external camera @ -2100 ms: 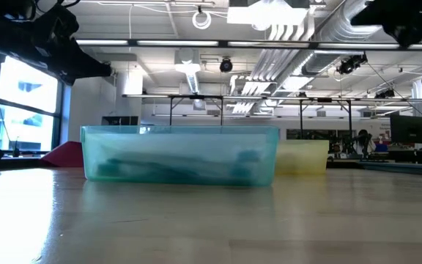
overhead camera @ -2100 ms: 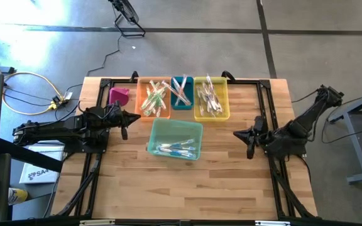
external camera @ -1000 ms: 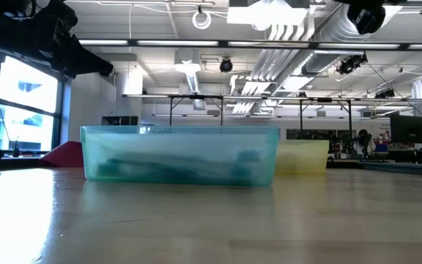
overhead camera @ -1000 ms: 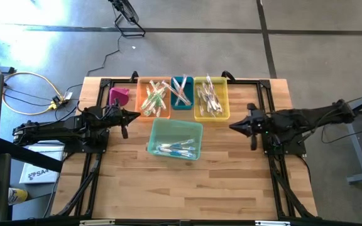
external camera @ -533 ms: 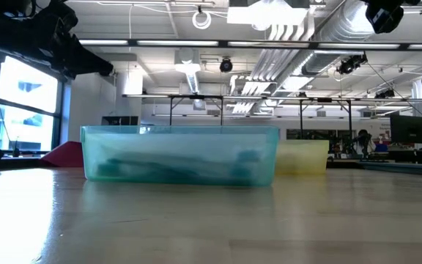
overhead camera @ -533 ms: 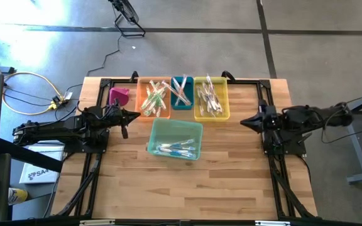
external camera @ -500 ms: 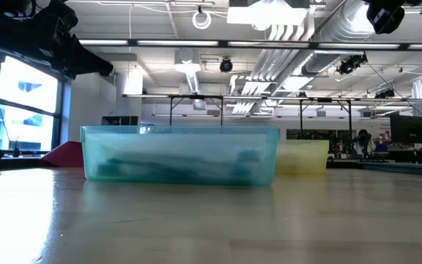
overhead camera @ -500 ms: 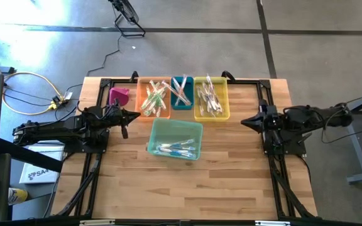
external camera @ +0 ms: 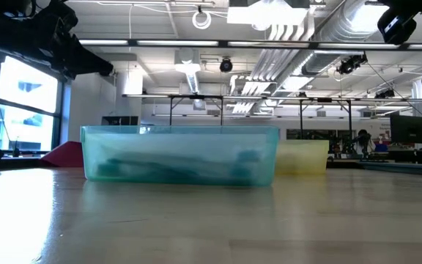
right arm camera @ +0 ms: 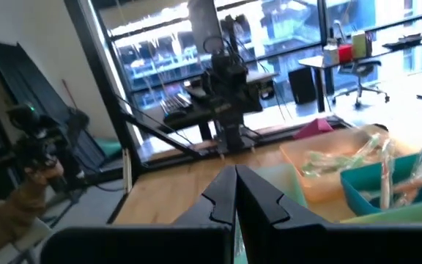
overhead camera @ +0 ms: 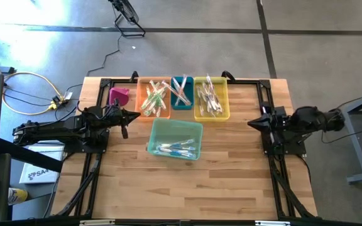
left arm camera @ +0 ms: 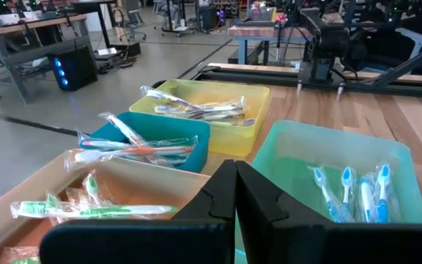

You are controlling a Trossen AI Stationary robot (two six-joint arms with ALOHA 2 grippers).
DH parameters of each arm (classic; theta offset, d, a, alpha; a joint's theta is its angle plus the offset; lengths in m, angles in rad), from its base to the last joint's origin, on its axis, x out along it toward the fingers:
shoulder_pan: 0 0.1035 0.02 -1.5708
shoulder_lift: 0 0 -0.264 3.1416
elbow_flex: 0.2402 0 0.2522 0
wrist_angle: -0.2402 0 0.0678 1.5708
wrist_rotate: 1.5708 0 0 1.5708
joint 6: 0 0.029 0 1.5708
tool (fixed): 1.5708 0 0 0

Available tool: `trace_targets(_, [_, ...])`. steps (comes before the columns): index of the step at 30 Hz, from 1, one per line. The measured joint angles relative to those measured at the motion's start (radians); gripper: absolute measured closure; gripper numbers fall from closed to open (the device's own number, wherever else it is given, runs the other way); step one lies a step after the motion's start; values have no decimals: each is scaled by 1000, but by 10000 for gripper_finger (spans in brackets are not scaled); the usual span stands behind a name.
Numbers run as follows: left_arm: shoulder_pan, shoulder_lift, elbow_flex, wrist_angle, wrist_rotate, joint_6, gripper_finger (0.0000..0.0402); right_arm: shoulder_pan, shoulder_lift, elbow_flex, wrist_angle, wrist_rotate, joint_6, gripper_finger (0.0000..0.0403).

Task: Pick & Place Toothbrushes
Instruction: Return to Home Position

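Toothbrushes lie in four bins near the table's far edge: an orange bin [overhead camera: 154, 98], a small dark-teal bin [overhead camera: 181, 92], a yellow bin [overhead camera: 211, 97] and, nearer, a pale green bin [overhead camera: 175, 139] that holds blue-accented toothbrushes [left arm camera: 349, 192]. My left gripper [overhead camera: 137, 115] is shut and holds nothing. It hovers left of the orange and green bins, pointing level at them; its fingertips [left arm camera: 235, 172] meet. My right gripper [overhead camera: 250, 123] is also shut and holds nothing. It hovers right of the yellow bin, high over the table [external camera: 398, 26].
A pink bin [overhead camera: 119, 96] stands left of the orange one. Black frame rails [overhead camera: 266, 107] run along the table's left, right and far sides. Bare wood [overhead camera: 187, 188] lies in front of the green bin. A person's hand [right arm camera: 42, 176] shows beyond the table.
My right gripper has drawn back toward the table's right edge, away from the bins, staying shut and high above the table. My left arm, the bins and the toothbrushes have stayed where they were.
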Motion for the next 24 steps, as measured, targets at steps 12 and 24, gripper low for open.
trace_targets(12, [0,0,0,0,0,2,402,0,-93,-65,24,68,-54,401])
trace_targets(24, [0,0,0,0,0,3,402,-1,-107,-186,139,131,-71,401])
